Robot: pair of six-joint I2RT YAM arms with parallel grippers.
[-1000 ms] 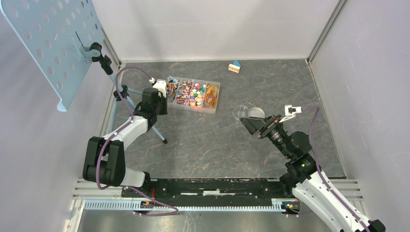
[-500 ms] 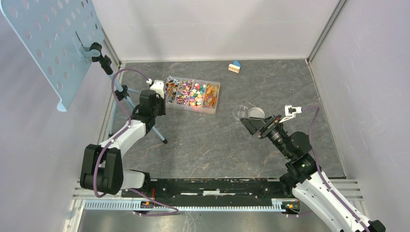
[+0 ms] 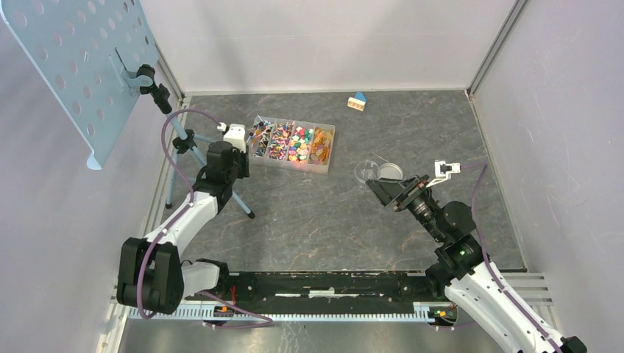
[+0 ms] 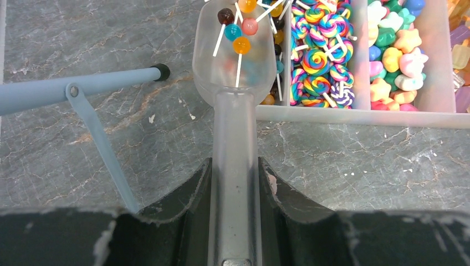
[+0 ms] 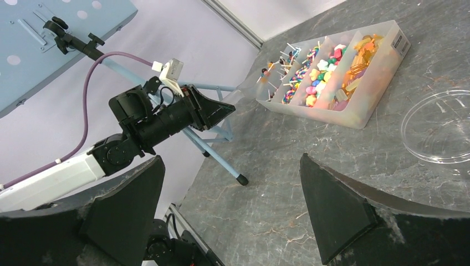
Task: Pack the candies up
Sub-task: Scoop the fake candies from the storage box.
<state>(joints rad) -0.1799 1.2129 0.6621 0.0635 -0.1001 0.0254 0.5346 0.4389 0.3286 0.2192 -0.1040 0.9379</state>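
Note:
The candies (image 3: 293, 143) fill a clear box (image 4: 360, 116) split into several compartments: ball lollipops, swirl lollipops (image 4: 318, 55), star shapes (image 4: 396, 50) and amber pieces. My left gripper (image 4: 235, 166) is shut on the handle of a clear plastic scoop (image 4: 234, 66). The scoop holds a few ball lollipops (image 4: 237, 30) at the box's left end. In the top view the left gripper (image 3: 245, 145) is just left of the box. My right gripper (image 3: 379, 184) is open and empty, next to a clear round dish (image 3: 383, 170). The dish (image 5: 440, 127) looks empty.
A blue tripod (image 3: 188, 147) with a perforated panel (image 3: 73, 59) stands at the left; one leg (image 4: 83, 91) lies close beside the scoop. A small blue-roofed toy house (image 3: 357, 101) sits at the back. Walls enclose the table.
My left arm has risen slightly, keeping the scoop at the box's left end. The right arm has not moved.

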